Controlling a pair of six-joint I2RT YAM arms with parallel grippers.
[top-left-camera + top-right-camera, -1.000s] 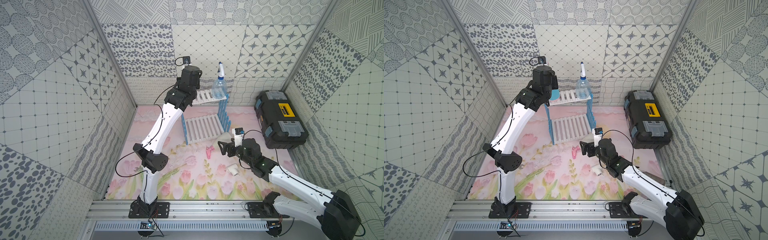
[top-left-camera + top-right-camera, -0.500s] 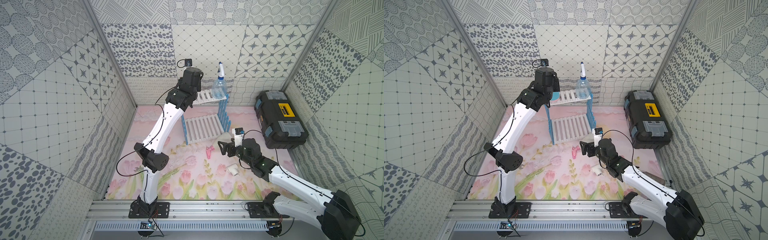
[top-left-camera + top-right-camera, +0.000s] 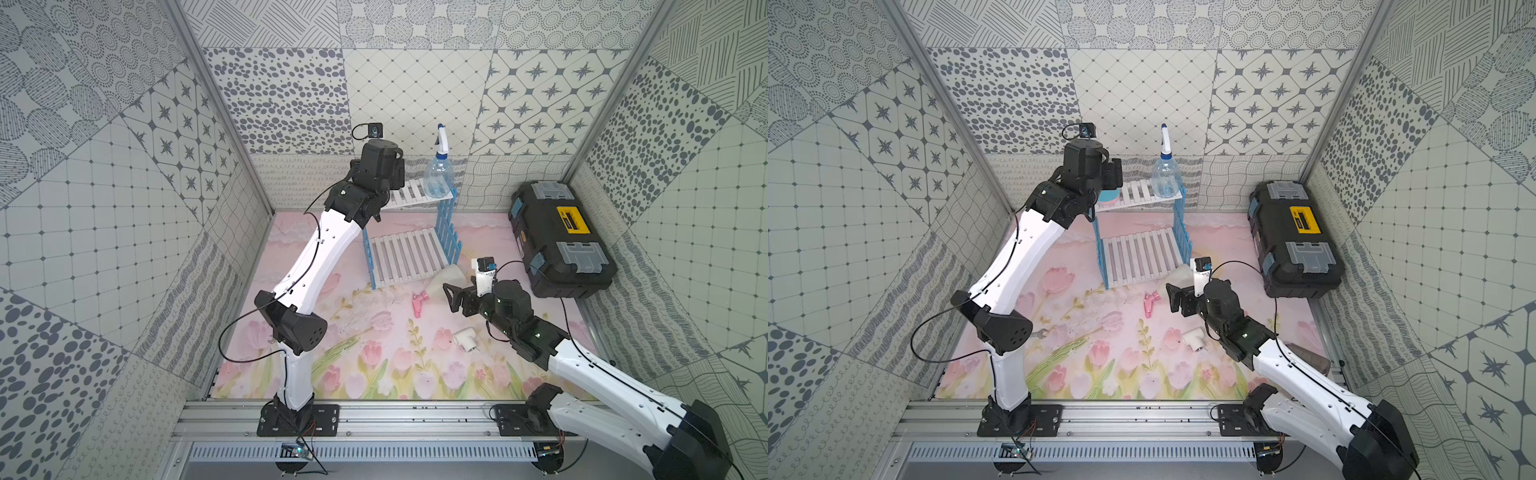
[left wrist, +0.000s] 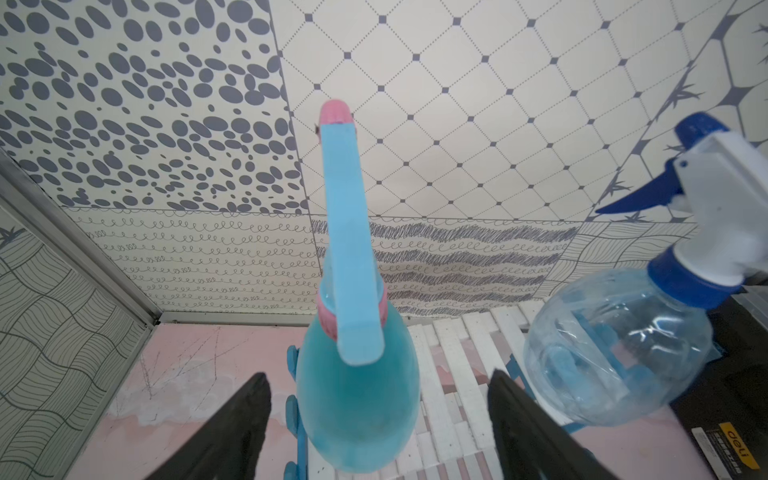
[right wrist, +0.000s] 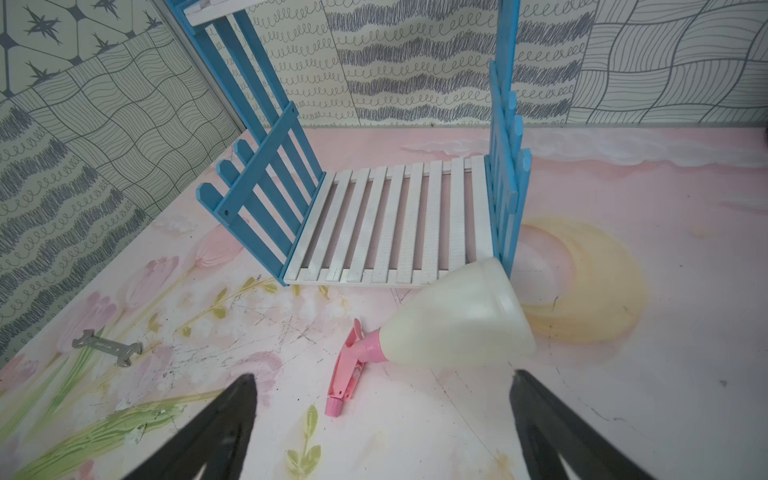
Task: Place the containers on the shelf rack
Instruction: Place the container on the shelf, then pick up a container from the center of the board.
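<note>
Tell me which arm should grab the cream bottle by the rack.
Right. The right end effector, open, faces the cream bottle close by; the left end effector is up at the rack's top shelf, astride the blue bottle.

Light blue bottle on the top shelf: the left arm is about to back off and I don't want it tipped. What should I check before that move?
1. Left end effector open, with a gap on each side of the light blue bottle: ok.
2. Bottle standing upright: ok.
3. Its base fully on the rack: cannot tell, the body hides it.
4. Clear bottle apart from it on the same shelf: ok.
5. Right end effector open, holding nothing, near the cream bottle lying on its side: ok.
</note>
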